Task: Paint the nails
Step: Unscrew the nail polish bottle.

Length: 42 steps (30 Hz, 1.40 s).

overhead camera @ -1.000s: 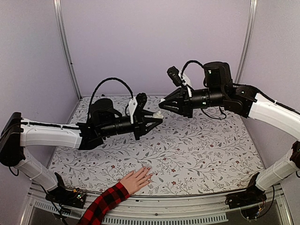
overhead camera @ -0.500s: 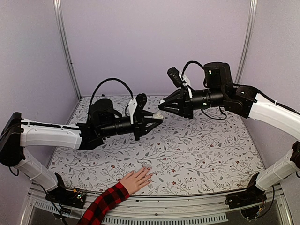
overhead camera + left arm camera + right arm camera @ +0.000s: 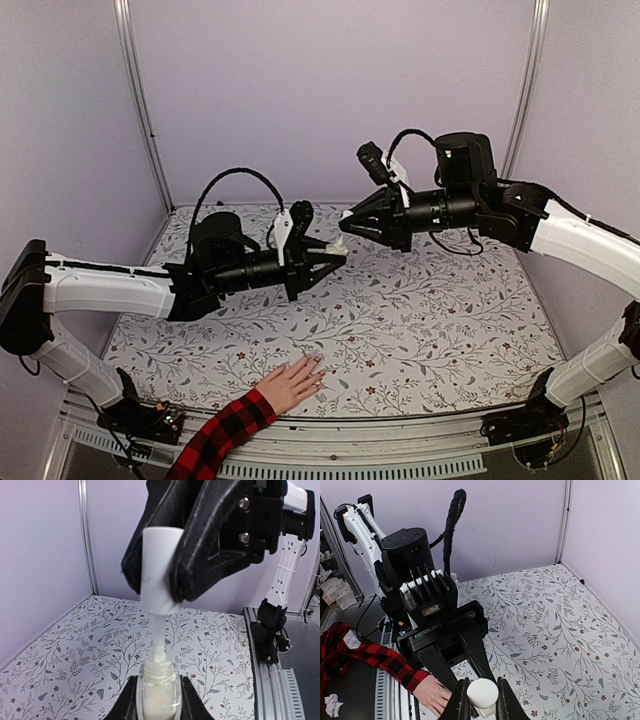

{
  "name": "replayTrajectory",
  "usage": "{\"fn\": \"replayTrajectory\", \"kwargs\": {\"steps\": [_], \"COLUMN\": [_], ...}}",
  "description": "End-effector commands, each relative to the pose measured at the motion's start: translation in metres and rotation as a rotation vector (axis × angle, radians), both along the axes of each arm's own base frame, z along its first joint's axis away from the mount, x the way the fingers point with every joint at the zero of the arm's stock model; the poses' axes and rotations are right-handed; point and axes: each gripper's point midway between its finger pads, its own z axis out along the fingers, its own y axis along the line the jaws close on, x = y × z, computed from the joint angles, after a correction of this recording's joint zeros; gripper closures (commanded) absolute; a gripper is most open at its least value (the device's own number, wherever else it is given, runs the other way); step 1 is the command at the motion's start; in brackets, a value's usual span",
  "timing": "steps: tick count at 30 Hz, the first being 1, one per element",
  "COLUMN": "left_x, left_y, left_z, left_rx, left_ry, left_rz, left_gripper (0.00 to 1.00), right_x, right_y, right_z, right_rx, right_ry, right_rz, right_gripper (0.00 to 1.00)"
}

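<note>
The nails are gleaming pale on the hand. Left gripper is clamping the bottle, right gripper its cap.

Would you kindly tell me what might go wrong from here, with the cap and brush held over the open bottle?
1. The brush stem appears to reach into the bottle neck; a skewed pull on the cap by the right claw might tug the bottle in the left claw.
2. The hand lies well below, so polish may drip onto the table en route.
</note>
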Motion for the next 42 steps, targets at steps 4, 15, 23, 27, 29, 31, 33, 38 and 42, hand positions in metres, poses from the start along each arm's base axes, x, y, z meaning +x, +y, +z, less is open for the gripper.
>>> {"fn": "replayTrajectory", "kwargs": {"steps": [4, 15, 23, 27, 29, 31, 33, 38, 42], "left_x": [0.000, 0.001, 0.003, 0.010, 0.014, 0.019, 0.025, 0.034, 0.037], "left_y": [0.006, 0.006, 0.010, 0.020, 0.026, 0.034, 0.043, 0.061, 0.071], "left_z": [0.018, 0.019, 0.019, 0.021, 0.021, 0.020, 0.017, 0.013, 0.012], "left_rx": [-0.048, -0.049, -0.057, -0.071, -0.076, -0.079, -0.082, -0.088, -0.093], "left_ry": [-0.022, -0.022, -0.018, -0.013, -0.006, 0.005, 0.019, 0.039, 0.048], "left_rz": [0.010, 0.017, 0.035, 0.077, 0.106, 0.140, 0.178, 0.241, 0.271], "left_gripper": [1.00, 1.00, 1.00, 1.00, 1.00, 1.00, 1.00, 1.00, 1.00], "right_x": [-0.002, 0.001, -0.004, -0.010, -0.014, -0.017, -0.022, -0.034, -0.040], "right_y": [-0.008, -0.014, -0.018, -0.020, -0.023, -0.029, -0.032, -0.038, -0.041], "right_z": [0.014, 0.018, 0.021, 0.011, 0.005, -0.001, -0.012, -0.039, -0.066], "right_rx": [0.016, 0.009, 0.029, 0.053, 0.071, 0.096, 0.113, 0.163, 0.197], "right_ry": [-0.047, -0.065, -0.044, 0.019, 0.046, 0.083, 0.131, 0.229, 0.307], "right_rz": [-0.029, -0.065, -0.061, -0.059, -0.065, -0.083, -0.088, -0.077, -0.089], "right_gripper": [1.00, 1.00, 1.00, 1.00, 1.00, 1.00, 1.00, 1.00, 1.00]}}
